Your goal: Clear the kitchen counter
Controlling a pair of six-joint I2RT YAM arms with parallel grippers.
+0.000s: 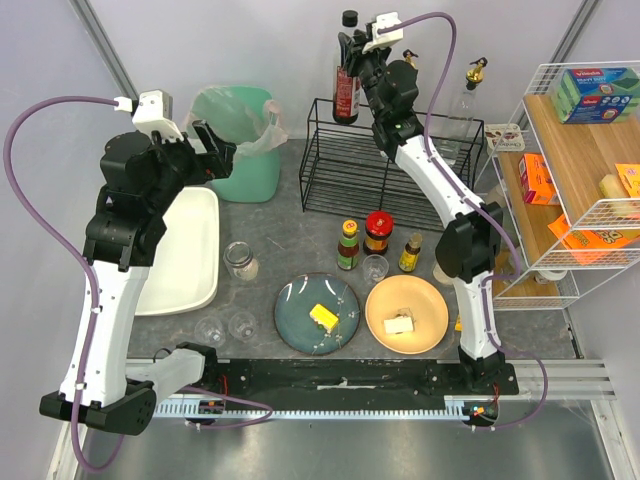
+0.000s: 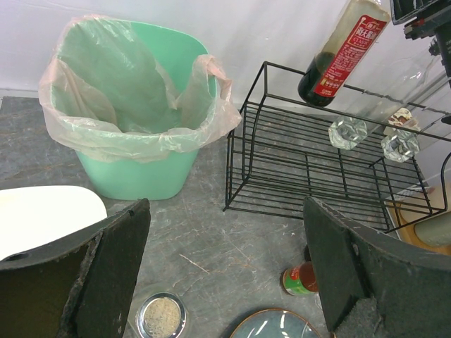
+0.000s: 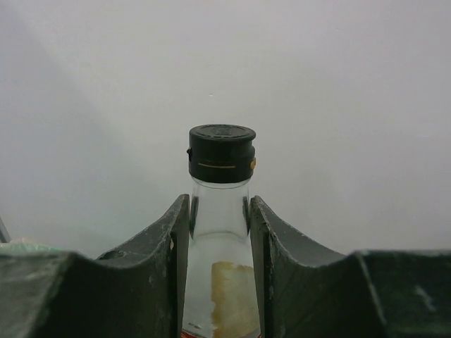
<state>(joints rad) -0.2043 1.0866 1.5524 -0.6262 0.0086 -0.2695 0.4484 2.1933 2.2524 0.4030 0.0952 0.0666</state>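
Black rack point(image 1: 385, 160) under bottle point(image 3: 220, 151) clamped in right gripper point(image 3: 219, 211); left gripper point(image 2: 225, 211) agape near bin point(image 2: 141, 169)

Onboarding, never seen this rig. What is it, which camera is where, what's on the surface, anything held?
These are two robot arms bolted at the near edge of a kitchen counter. One picture looks down from above; the other two come from a camera on each wrist. On the counter stand a green bin, a black wire rack, a white tub, a blue plate and an orange plate with bits of food, and small sauce bottles. The right gripper is shut on the neck of a dark sauce bottle, held in the air by the rack. The left gripper is open and empty.
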